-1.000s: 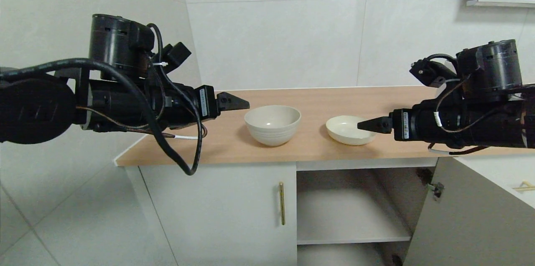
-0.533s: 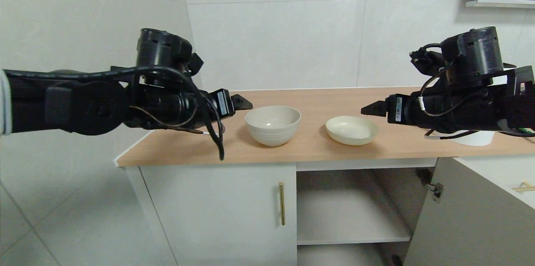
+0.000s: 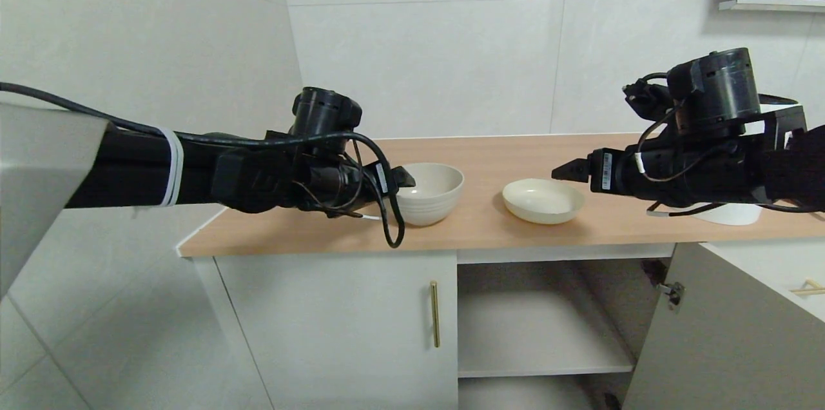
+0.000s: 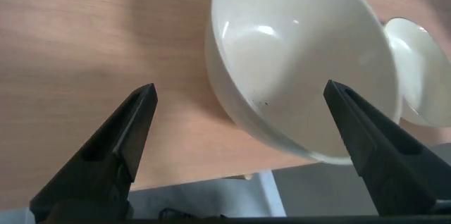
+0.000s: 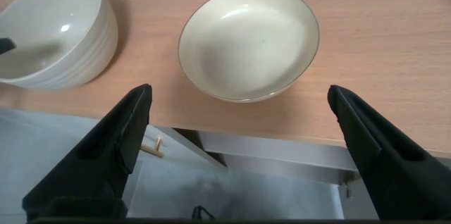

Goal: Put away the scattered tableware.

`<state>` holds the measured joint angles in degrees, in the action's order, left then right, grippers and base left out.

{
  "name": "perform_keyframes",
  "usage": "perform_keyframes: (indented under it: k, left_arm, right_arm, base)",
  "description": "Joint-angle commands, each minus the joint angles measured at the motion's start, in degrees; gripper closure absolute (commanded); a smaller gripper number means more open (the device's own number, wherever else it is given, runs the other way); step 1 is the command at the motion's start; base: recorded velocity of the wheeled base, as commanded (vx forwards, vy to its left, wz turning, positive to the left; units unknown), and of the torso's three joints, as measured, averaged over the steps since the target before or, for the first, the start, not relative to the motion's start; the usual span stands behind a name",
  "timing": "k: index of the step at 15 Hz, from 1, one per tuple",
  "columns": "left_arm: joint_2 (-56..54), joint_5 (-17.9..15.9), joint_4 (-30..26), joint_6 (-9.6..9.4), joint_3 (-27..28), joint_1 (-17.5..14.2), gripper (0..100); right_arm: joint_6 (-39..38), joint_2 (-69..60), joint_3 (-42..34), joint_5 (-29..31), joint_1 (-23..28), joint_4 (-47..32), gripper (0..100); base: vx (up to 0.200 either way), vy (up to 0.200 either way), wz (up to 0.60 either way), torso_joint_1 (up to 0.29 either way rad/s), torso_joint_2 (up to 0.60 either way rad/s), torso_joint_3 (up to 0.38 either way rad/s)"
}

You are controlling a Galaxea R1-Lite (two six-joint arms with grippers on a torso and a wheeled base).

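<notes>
My left end effector [image 4: 239, 89] is open by the bowl [image 3: 430, 194], mid-frame on the bench [image 3: 477, 158]. It looks hard, slippery, maybe breakable; I'd pinch the rim. Right end effector [image 5: 238, 91] is open too.

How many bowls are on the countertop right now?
2: a deep bowl by the left end effector, and a shallow bowl to its right. A white item behind the right arm may be another.

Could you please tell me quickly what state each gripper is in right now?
Left gripper: open, holding nothing, close to the deep bowl.
Right gripper: open, holding nothing.
</notes>
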<state>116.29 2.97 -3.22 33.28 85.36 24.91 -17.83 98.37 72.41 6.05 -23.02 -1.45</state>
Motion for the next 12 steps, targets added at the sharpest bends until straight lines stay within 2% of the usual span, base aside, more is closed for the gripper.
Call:
perform_keyframes:
  k: [1, 8, 10, 12]
  left_arm:
    - [0.6, 0.1, 0.0, 0.03, 0.1, 0.1, 100]
    - [-2.2, 0.0, -0.1, 0.12, -0.5, 0.1, 100]
    - [-4.2, -0.2, -0.1, 0.12, -1.9, 0.1, 100]
    - [-6.9, -1.2, 0.0, 0.03, -4.1, 0.1, 100]
  right_arm:
    - [0.1, 0.0, 0.0, 0.0, 0.0, 0.0, 0]
    - [0.1, 1.6, 1.2, 0.2, 0.9, -0.5, 0]
    - [-0.1, 4.5, 2.6, 2.7, 1.7, -0.7, 0]
    - [-1.6, 10.4, 5.9, 8.3, 2.4, -0.7, 0]
  base:
    - [0.0, 0.0, 0.0, 0.0, 0.0, 0.0]
    - [0.0, 0.0, 0.0, 0.0, 0.0, 0.0]
    - [0.0, 0.0, 0.0, 0.0, 0.0, 0.0]
    - [0.0, 0.0, 0.0, 0.0, 0.0, 0.0]
